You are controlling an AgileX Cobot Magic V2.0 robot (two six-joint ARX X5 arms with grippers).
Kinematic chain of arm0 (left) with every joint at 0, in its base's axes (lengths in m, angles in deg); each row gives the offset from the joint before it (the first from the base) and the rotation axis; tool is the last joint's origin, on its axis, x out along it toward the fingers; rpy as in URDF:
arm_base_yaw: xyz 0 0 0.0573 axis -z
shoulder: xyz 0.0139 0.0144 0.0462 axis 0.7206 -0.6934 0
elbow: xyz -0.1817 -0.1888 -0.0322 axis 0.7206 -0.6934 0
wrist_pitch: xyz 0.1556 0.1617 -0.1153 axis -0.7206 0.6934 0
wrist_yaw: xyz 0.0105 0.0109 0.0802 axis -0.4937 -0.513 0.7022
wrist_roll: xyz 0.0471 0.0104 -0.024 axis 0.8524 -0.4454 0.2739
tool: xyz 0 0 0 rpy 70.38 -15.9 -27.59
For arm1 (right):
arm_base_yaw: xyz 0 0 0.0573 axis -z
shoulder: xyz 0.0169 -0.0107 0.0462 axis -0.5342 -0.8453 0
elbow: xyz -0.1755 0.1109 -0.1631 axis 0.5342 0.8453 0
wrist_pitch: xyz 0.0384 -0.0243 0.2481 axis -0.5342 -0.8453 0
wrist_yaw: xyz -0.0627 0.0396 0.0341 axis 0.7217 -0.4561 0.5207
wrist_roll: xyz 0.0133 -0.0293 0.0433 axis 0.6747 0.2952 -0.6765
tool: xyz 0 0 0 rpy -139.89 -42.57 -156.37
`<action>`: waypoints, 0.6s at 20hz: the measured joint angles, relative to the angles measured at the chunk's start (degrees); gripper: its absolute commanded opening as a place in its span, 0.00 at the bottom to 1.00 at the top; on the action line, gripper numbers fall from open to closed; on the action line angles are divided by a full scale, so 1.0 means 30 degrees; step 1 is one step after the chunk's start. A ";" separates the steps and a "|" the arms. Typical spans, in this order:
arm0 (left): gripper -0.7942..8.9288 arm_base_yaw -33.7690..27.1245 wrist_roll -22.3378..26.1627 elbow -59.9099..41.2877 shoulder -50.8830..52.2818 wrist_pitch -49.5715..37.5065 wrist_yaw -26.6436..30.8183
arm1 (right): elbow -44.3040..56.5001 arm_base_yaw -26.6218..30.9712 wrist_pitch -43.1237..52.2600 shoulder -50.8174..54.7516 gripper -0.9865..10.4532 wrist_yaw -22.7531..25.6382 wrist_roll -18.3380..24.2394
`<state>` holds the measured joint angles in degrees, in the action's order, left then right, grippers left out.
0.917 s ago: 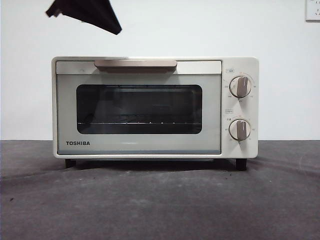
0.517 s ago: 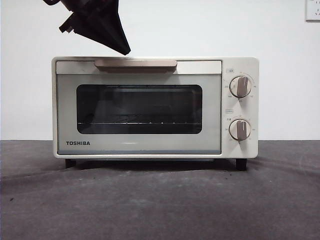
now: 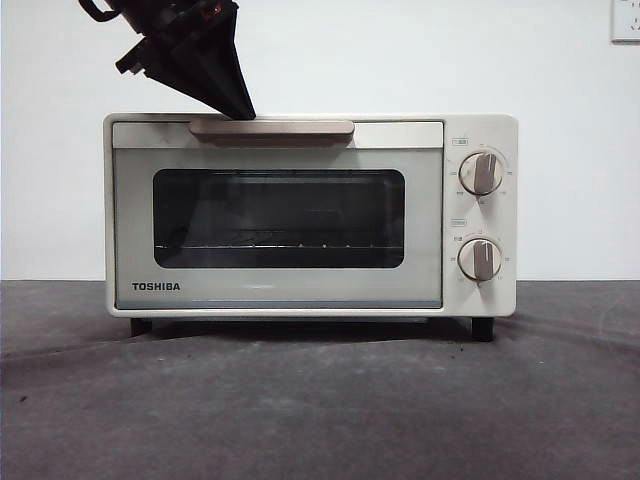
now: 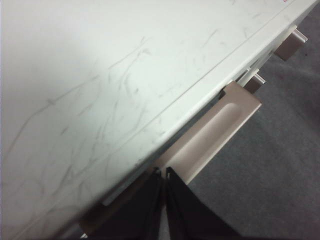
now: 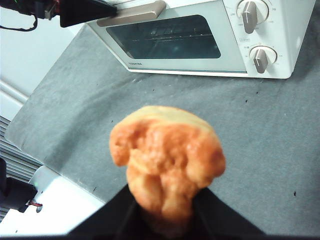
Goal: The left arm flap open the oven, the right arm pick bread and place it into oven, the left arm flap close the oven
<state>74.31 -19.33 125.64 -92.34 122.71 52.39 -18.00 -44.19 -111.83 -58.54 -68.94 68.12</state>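
Left gripper (image 3: 240, 110) meets the handle (image 3: 271, 129) of the shut oven (image 3: 310, 215); right gripper (image 5: 165, 210) holds the bread (image 5: 167, 160) aloft.

The cream oven stands on the grey table (image 3: 320, 400), door closed, its two knobs (image 3: 481, 173) to the right of the dark window; the left gripper's black jaws are pressed together, tips at the left end of the beige handle, against the oven's top edge; the right gripper's jaws are clamped on the golden-brown bread, above the table in front of the oven and well apart from it.
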 measured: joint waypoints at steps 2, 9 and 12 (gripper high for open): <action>0.10 0.0007 0.0036 0.0102 0.0000 0.0321 0.0000 | 0.0000 0.0000 0.0000 0.0000 0.15 0.0000 0.0000; 0.10 0.0503 0.0219 0.0262 0.0175 0.1996 -0.0044 | 0.0000 0.0000 0.0000 0.0000 0.15 0.0000 0.0000; 0.10 0.1071 0.0240 0.0270 0.0219 0.2885 0.0284 | 0.0000 0.0000 0.0000 0.0000 0.15 0.0000 0.0000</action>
<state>77.52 -18.61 126.45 -91.69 131.37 53.25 -18.00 -44.19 -111.83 -58.54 -68.94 68.12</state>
